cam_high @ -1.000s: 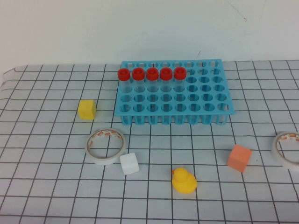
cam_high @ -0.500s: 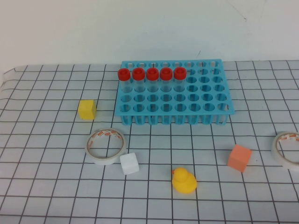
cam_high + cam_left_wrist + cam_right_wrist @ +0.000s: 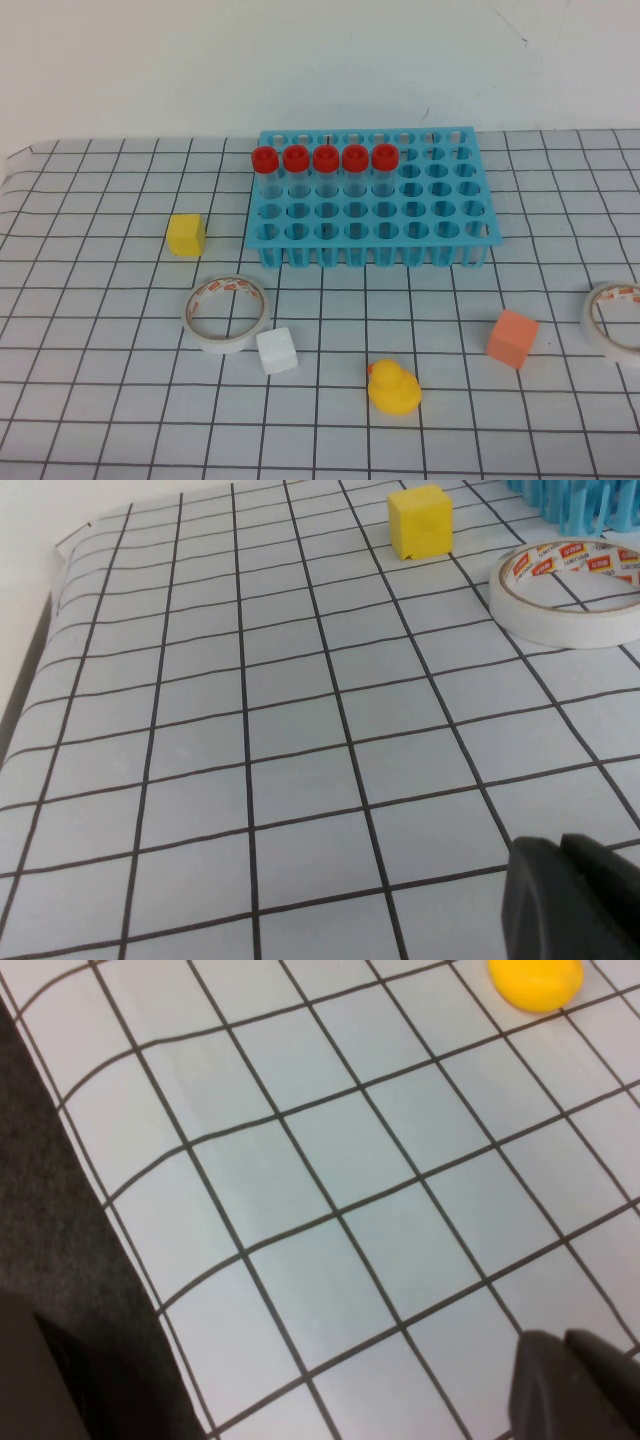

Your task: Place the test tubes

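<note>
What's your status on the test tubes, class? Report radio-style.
Left gripper shut, empty, over the table. Right gripper shut, empty, near table edge. Five red-capped test tubes upright in blue rack. Tape roll, yellow cube left of rack, not blocking.

Five tubes (image 3: pixel 324 170) block the rack's (image 3: pixel 440 215) left half; tape (image 3: pixel 226 314) and duck (image 3: pixel 393 388) dot the near table (image 3: pixel 100 400); its left edge lies open.

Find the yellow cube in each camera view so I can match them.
High view: yellow cube left of the blue rack, beyond the tape roll.
Left wrist view: yellow cube ahead of the shut left gripper, near the same tape roll.
Right wrist view: not in it; shut right gripper over the grid mat, duck ahead.
Shared landmark: the tape roll.
</note>
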